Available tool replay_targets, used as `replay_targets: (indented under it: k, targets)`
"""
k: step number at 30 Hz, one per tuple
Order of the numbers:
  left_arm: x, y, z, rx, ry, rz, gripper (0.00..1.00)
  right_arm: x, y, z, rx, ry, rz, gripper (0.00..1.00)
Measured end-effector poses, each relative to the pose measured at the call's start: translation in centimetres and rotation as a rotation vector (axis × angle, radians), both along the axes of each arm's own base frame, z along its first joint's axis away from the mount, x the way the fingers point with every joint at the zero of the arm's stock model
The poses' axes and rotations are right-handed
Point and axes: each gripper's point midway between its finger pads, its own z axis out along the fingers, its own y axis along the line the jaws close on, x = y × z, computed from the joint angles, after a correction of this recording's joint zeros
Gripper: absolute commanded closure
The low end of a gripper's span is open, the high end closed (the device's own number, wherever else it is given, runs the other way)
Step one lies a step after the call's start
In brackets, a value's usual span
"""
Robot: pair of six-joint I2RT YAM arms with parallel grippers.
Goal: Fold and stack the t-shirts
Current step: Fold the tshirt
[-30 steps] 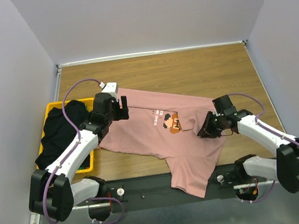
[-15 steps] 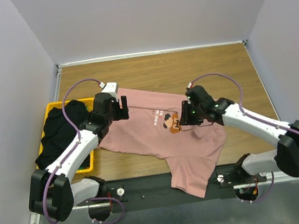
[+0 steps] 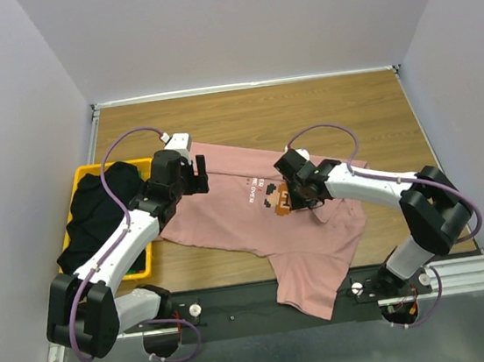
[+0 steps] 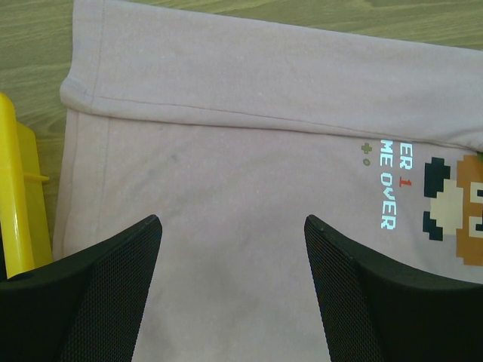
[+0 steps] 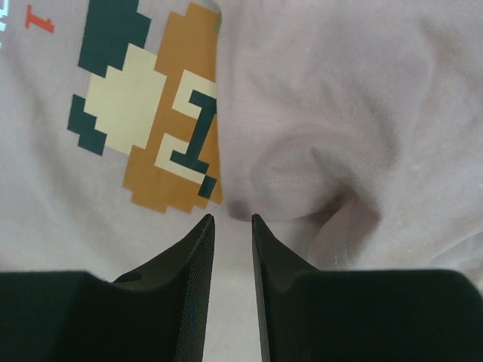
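Note:
A dusty-pink t-shirt (image 3: 256, 223) lies spread on the wooden table, pixel-art face (image 5: 151, 113) and white text (image 4: 386, 192) up. Its right sleeve (image 5: 317, 136) is folded inward and partly covers the face. My right gripper (image 3: 290, 200) hovers low at that fold's edge, jaws a narrow gap apart with only flat cloth showing between them (image 5: 232, 219). My left gripper (image 3: 199, 175) hangs wide open over the shirt's left part (image 4: 232, 226), holding nothing. A black t-shirt (image 3: 96, 216) is heaped in the basket.
The yellow plastic basket (image 3: 149, 254) stands at the table's left edge, and its wall (image 4: 15, 196) shows beside my left fingers. The pink shirt's near sleeve (image 3: 309, 292) droops over the near table edge onto the black rail. Bare wood (image 3: 304, 107) runs behind the shirt.
My right gripper shifted a little left toward the printed face, with the sleeve already folded over. The left arm held still.

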Motion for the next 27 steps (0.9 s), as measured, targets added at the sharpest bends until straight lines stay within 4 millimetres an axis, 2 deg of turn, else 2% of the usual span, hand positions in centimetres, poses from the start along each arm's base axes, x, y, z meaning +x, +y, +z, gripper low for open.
replay_targets:
  k: [9,17,20,27]
  targets:
    - [0.0,0.0,0.0,0.000,0.000,0.000,0.16,0.3,-0.1,-1.3,-0.034,0.011,0.010,0.68]
    - [0.0,0.0,0.0,0.000,0.000,0.000,0.16,0.4,-0.1,-2.1,-0.045,0.018,0.017,0.85]
    - [0.0,0.0,0.0,0.000,0.000,0.000,0.16,0.4,0.0,-2.1,-0.044,0.016,0.019,0.95]
    - [0.0,0.0,0.0,0.000,0.000,0.000,0.16,0.4,0.2,-1.6,-0.030,0.013,0.028,0.96]
